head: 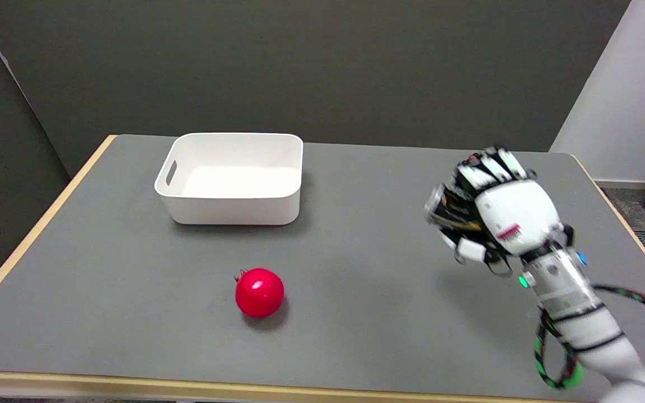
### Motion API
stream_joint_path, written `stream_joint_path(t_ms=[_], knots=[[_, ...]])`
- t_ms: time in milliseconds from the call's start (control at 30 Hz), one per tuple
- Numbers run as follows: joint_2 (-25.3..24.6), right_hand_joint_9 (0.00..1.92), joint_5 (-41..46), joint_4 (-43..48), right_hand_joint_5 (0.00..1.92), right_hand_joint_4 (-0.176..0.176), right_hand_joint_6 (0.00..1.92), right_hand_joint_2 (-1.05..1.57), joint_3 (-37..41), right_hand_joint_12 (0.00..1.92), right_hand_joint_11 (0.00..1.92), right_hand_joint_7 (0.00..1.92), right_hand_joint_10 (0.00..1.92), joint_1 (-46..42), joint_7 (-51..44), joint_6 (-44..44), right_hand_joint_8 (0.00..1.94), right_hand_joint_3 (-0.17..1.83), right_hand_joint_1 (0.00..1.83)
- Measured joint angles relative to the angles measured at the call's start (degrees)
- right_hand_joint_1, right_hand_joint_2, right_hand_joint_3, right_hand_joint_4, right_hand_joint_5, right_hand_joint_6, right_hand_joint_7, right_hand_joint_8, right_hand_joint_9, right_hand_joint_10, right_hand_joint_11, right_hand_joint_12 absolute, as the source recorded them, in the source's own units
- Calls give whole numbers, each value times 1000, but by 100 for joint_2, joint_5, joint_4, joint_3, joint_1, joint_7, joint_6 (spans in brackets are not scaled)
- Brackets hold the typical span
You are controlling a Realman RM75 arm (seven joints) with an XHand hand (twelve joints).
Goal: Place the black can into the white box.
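we hold the black can [450, 211] in our right hand [496, 215], up in the air over the right side of the table [356, 313]. our fingers are wrapped tight around it, so only a bit of the can shows, with its silver end peeking out on the left of the hand. the can looks tipped on its side, not standing up.

the white box [233, 178] sits at the far left part of the table, well apart from our hand. we see nothing in it, and one side has a handle hole. a red pomegranate [259, 293] lies on the near side of the table, left of our hand and nearer to us than the box.

what could go wrong? we think the can could slip out on the long way over to the box, because it is smooth and round and our fingers hide most of it, so we cannot tell how good our hold is. if we go too low, the can or our fingers could bump the wall of the box and push it away. if we let go too soon, the can could hit the rim and roll off across the table. the pomegranate is not on a straight path to the box, but a low, wide swing could knock it and make it roll.

the can has some gold marks on it, but they are too small and blurry for us to read. we see no other words anywhere.
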Motion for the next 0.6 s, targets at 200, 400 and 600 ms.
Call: stream_joint_path(t_ms=[200,400,600], knots=[[-213,313,-676,-78,608,-46,1677,1076,-121,947,2,587,817,1120,400,-507,773,576,915],[-531,322,-1130,-378,608,-18,1676,1078,-413,953,26,590,809,2289,1005,-1029,767,569,900],[-869,327,-1215,-821,610,0,1671,1076,-780,951,40,589,799,3324,1664,-1419,762,568,893]])
